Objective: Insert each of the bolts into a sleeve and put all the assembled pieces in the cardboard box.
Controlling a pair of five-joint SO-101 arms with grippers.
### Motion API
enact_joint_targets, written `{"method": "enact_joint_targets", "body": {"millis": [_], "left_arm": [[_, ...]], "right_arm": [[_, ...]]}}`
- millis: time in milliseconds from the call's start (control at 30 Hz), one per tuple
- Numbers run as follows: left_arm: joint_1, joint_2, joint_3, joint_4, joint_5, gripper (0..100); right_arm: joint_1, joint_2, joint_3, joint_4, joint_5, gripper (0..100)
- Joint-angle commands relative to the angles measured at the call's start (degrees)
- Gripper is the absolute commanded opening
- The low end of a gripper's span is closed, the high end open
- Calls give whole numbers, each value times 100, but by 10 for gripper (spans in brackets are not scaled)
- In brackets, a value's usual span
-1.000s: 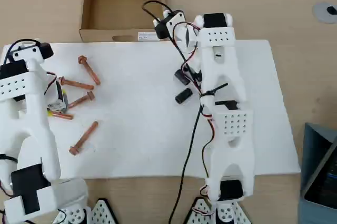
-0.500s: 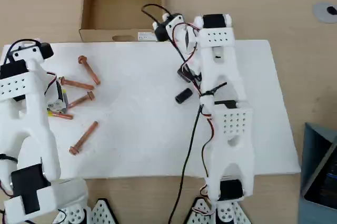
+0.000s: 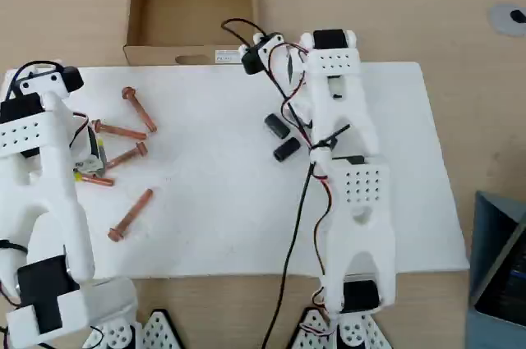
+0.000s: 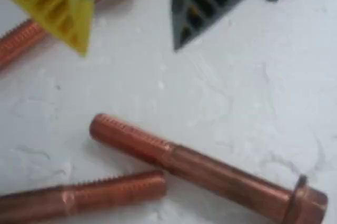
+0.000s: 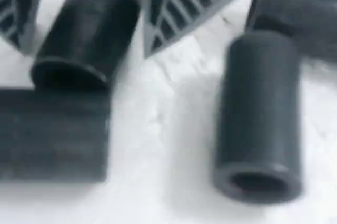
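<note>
Your left end effector [image 4: 129,49] is released, its fingers spread just above the copper bolts [image 3: 119,130]. These lie scattered on the white mat [image 3: 205,218], on the arms' side of the cardboard box [image 3: 131,29] and off its left front corner. Your right end effector [image 5: 87,50] is released too, with a finger on either side of one black sleeve [image 5: 89,8], and other sleeves [image 3: 287,149] lie off the box's right front corner.
</note>
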Motion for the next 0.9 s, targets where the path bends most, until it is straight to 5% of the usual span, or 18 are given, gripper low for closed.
{"method": "enact_joint_targets", "body": {"millis": [0,233,600,867], "left_arm": [[62,-31,-220,35,-26,122],[62,-22,-53,0,-26,119],[62,-31,-35,88,-9,119],[62,-66,-193,607,26,118]], "right_arm": [[40,92,-198,-141,123,166],[40,215,-198,-141,167,6],[75,-391,-1569,747,0,10],[435,-1771,-813,747,-404,10]]}}
